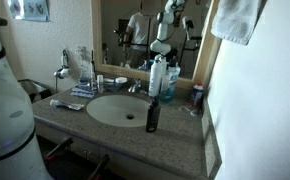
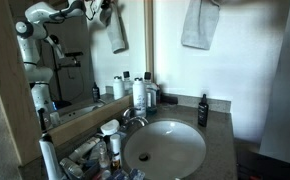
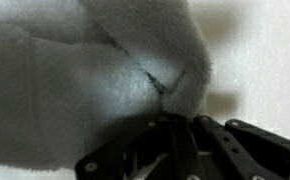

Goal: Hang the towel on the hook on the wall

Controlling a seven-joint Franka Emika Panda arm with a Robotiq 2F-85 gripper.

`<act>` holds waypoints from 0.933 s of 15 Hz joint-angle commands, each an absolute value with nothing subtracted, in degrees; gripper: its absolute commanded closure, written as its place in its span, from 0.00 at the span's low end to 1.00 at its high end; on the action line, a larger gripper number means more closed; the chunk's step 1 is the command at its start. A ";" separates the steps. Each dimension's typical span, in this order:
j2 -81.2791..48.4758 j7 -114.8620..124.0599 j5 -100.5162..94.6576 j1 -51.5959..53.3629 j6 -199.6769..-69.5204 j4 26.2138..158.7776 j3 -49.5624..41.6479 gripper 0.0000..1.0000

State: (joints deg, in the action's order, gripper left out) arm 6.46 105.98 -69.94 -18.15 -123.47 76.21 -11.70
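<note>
The white fluffy towel (image 1: 235, 20) hangs high against the plain off-white wall (image 1: 260, 100), at the top edge of both exterior views (image 2: 200, 24). Its upper end is cut off by the frame. In the wrist view the towel (image 3: 75, 80) fills the left and top, right in front of the wall (image 3: 265, 60). My gripper (image 3: 175, 120) has its black fingers drawn together on a fold of the towel. The hook is not visible in any view. The mirror shows the arm's reflection (image 2: 45, 30).
Below are the sink basin (image 1: 120, 108), the faucet (image 2: 135, 115), a dark bottle (image 1: 152, 115) on the counter's front edge, and several bottles and toiletries by the wood-framed mirror (image 1: 150, 30). A white rounded object (image 1: 5, 100) fills the near left.
</note>
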 commanded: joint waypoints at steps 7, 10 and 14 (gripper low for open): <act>7.14 105.77 -68.31 -18.80 -124.79 77.81 -13.11 0.39; 7.24 105.89 -67.94 -18.80 -124.63 78.22 -13.76 0.14; 7.43 105.90 -67.31 -18.62 -124.37 78.58 -14.33 0.00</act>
